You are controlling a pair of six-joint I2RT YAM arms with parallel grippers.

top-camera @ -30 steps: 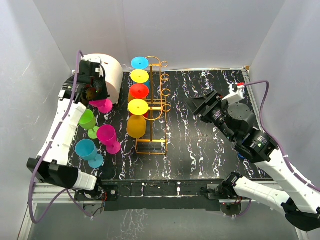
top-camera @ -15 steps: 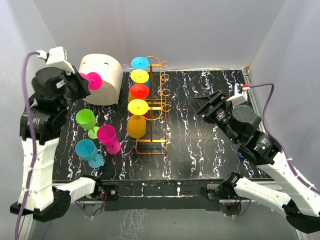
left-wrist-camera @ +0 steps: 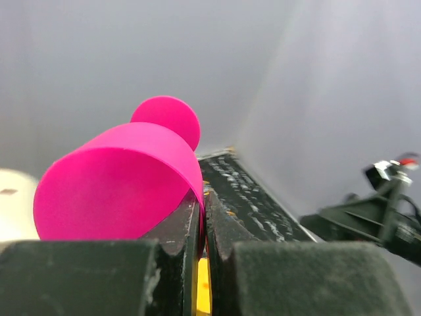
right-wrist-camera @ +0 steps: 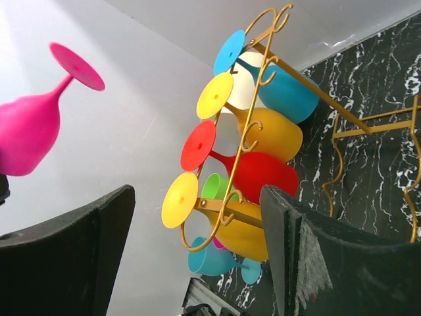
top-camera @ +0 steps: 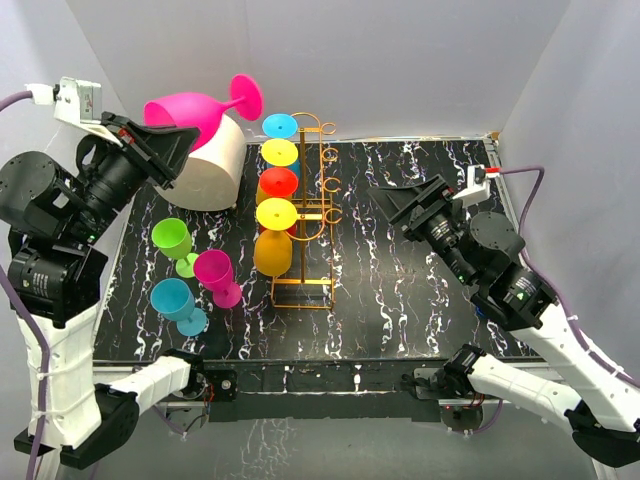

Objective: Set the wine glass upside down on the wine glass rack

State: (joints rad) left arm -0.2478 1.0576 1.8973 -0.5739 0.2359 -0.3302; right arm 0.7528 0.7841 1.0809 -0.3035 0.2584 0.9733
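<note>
White walls [top-camera: 400, 60] close the table [top-camera: 420, 300] on the left, back and right. A wide stretch of black marbled top lies between the rack [top-camera: 322, 205] and the right gripper [top-camera: 402, 210]. The left side is crowded. A cream tub [top-camera: 215, 165] stands at the back-left corner, and a green glass [top-camera: 173, 238], a second pink glass [top-camera: 213, 268] and a teal glass [top-camera: 172, 298] stand upright in a cluster in front of it, just left of the rack's base.

The rack stands upright near the middle of the table. Four hung glasses [top-camera: 277, 183] fill its left hooks, feet up and bowls down: blue at the back, then yellow, red and yellow at the front. The tub's inside cannot be seen.

The pink glass [top-camera: 195, 110] is in the air, over the tub in the top view and left of the rack, touching neither. It lies almost on its side, with its mouth toward the left gripper [top-camera: 178, 142] and its foot angled up toward the back wall, near the rack's top loops. The left arm rears tall from its base, wrist high and reaching toward the back right. Its fingers are pressed nearly together, pinching the bowl's wall at the rim.

The right arm is raised high over the right half of the table, with its claw spread wide and pointing left at the rack, well apart from it. Its wrist view frames the hung glasses between the two fingers.
</note>
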